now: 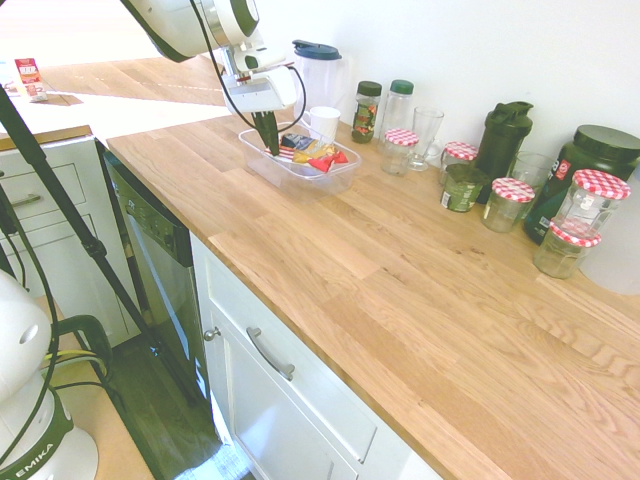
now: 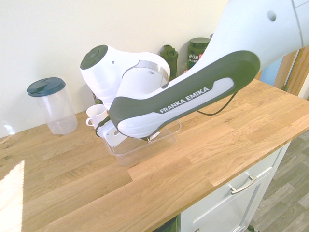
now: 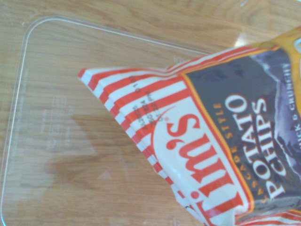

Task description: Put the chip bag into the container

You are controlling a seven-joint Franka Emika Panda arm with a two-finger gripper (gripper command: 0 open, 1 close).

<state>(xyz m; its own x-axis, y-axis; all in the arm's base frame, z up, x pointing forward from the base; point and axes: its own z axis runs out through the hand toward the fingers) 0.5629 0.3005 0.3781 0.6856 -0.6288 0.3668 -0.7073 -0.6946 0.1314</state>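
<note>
The chip bag (image 1: 318,155) hangs tilted inside the clear container (image 1: 300,178) at the back left of the wooden counter. Its red-and-white striped end points toward my gripper (image 1: 272,150). My dark fingers reach down into the container and are shut on that end of the bag. The wrist view shows the bag (image 3: 188,141) from close by, striped with a dark label, over the container's clear floor and rounded rim (image 3: 28,37). In the second exterior view my arm hides the gripper and the bag; only the container's wall (image 2: 145,147) shows below it.
A clear pitcher (image 1: 320,70) with a dark blue lid and a white cup (image 1: 325,122) stand just behind the container. Glass jars with red-checked lids (image 1: 512,203), spice bottles (image 1: 367,110), a glass and dark tubs line the wall to the right.
</note>
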